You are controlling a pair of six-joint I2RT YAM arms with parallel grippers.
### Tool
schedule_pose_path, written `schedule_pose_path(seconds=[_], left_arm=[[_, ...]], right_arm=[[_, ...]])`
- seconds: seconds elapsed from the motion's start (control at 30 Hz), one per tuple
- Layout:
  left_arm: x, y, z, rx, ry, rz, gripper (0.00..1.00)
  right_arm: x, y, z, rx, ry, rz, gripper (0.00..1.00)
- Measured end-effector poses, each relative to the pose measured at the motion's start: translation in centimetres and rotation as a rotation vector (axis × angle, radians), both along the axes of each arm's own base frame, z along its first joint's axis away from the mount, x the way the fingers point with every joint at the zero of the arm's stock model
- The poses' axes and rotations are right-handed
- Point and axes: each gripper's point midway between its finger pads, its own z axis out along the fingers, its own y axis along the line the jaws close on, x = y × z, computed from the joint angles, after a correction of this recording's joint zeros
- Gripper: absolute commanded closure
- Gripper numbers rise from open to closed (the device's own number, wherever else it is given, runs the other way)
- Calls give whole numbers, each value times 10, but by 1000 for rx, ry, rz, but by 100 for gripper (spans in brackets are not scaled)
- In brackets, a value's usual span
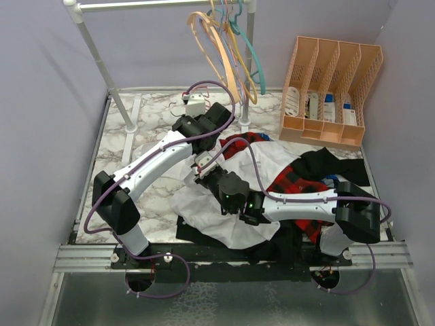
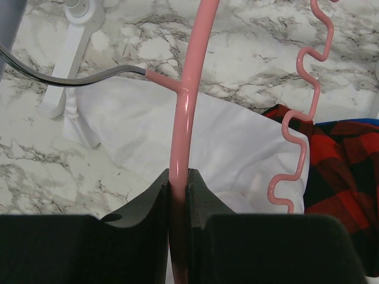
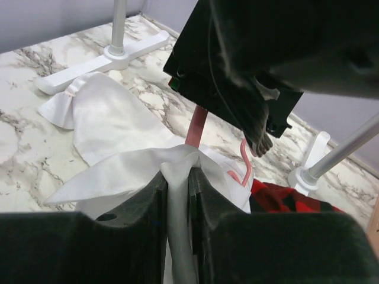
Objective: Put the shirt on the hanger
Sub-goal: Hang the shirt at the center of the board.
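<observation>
In the left wrist view, my left gripper (image 2: 179, 180) is shut on one arm of the pink hanger (image 2: 185, 89). The hanger's wavy notched arm (image 2: 298, 118) and thin metal hook (image 2: 71, 78) hang above the white shirt (image 2: 237, 142). My right gripper (image 3: 177, 171) is shut on a bunched fold of the shirt (image 3: 112, 118), just below the hanger (image 3: 198, 127). The left gripper's body (image 3: 249, 65) hangs close above it. From the top, both grippers (image 1: 202, 165) (image 1: 211, 179) meet over the shirt (image 1: 217, 214) at mid-table. The hanger is hidden there.
A red-and-black plaid shirt (image 1: 299, 183) and a black garment (image 1: 333, 166) lie to the right of the white shirt. A white rack (image 1: 163, 5) with several hangers (image 1: 228, 47) stands at the back. A peach file organizer (image 1: 333, 88) is at the back right.
</observation>
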Motion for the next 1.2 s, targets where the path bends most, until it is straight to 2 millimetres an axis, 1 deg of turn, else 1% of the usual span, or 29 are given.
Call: schedule_pose_path(seconds=[0.07, 0.13, 0.17, 0.27, 0.33, 0.37, 0.47, 0.53, 0.57, 0.67, 0.7, 0.73, 0.8, 0.9, 0.93, 0.97, 1.07, 1.2], left_arm=[[0, 0, 0, -3, 1, 0, 100], [1, 0, 0, -4, 1, 1, 100], [1, 0, 0, -6, 0, 1, 100], [1, 0, 1, -7, -1, 1, 100], [1, 0, 1, -7, -1, 1, 100], [1, 0, 1, -7, 0, 1, 100], [1, 1, 1, -6, 0, 2, 100], [2, 2, 1, -2, 2, 4, 100], [2, 3, 1, 1, 2, 5, 100], [4, 6, 1, 0, -1, 14, 100], [5, 7, 1, -1, -2, 15, 100], [5, 6, 1, -4, -4, 15, 100], [6, 5, 2, -7, -7, 14, 100], [6, 4, 1, -11, -4, 11, 100], [5, 4, 1, -13, -2, 9, 100], [5, 3, 1, -15, 0, 7, 100], [5, 2, 0, -18, 2, 3, 100], [4, 1, 0, -21, 5, 0, 100]], right_arm=[[0, 0, -3, 7, 19, 1, 61], [-1, 2, -5, 5, 34, 5, 54], [-1, 3, -6, 7, 40, 7, 52], [0, 6, -7, 7, 46, 6, 52], [1, 8, -6, 12, 45, 5, 56], [1, 10, -5, 14, 43, 3, 60], [6, 10, -4, 11, 24, -21, 77], [10, 10, -3, 8, 5, -53, 86], [13, 9, -1, 12, -3, -72, 88], [18, 10, -2, 8, -25, -114, 89], [18, 8, -2, 3, -28, -122, 88], [18, 9, -1, 8, -31, -125, 85], [19, 8, -1, 7, -34, -130, 69], [17, 9, -4, 5, -29, -116, 55], [16, 9, -4, 2, -27, -108, 53], [15, 11, -5, 6, -20, -93, 51], [12, 13, -6, 6, -9, -70, 52], [12, 13, -7, 7, -6, -71, 60]])
